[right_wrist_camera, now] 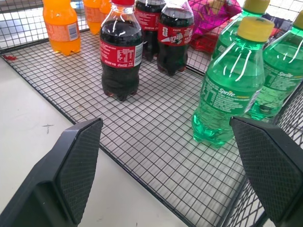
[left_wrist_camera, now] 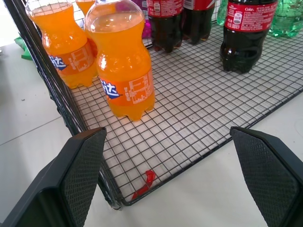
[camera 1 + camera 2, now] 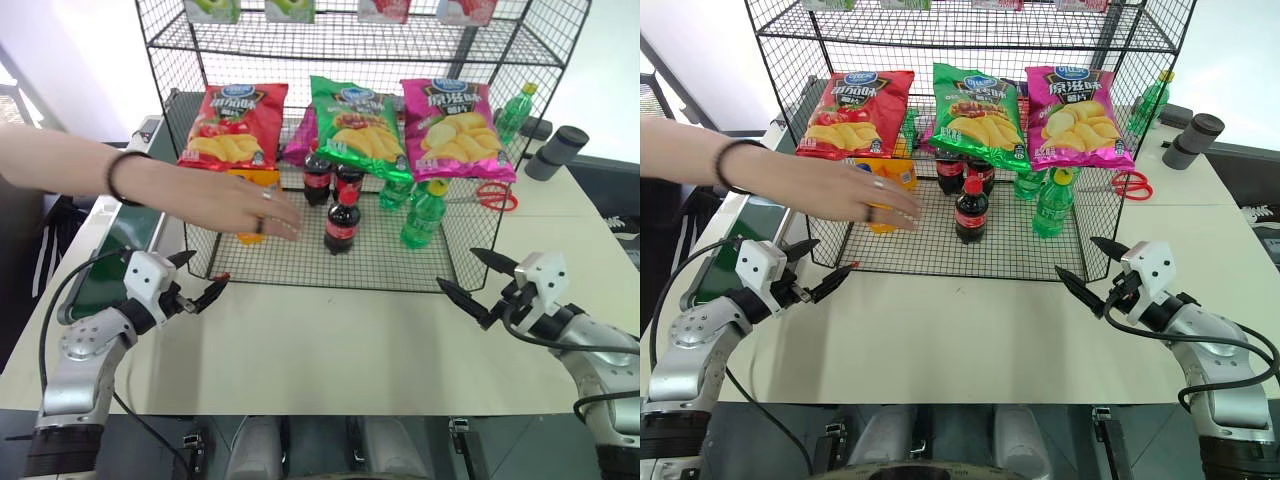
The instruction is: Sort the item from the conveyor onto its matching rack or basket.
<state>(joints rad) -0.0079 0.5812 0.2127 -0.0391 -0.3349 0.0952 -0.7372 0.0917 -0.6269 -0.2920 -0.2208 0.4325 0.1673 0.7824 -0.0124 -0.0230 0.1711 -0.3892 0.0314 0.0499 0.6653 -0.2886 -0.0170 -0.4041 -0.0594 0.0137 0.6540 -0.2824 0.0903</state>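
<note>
Grippers first: our left gripper [image 3: 197, 280] and right gripper [image 3: 477, 281] hover spread wide over the table [image 3: 340, 340], holding nothing. Beyond, the cola bottle [image 3: 342, 224] stands upright on the rack [image 3: 380, 265] floor, cap up, near front. We see a person's hand [image 3: 245, 210] just left of it. At far left lies the conveyor [image 3: 110, 255].

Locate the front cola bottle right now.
In the head views the front cola bottle stands upright on the black wire rack's grid floor, ahead of two other colas, between a person's hand and the green bottles.
</note>
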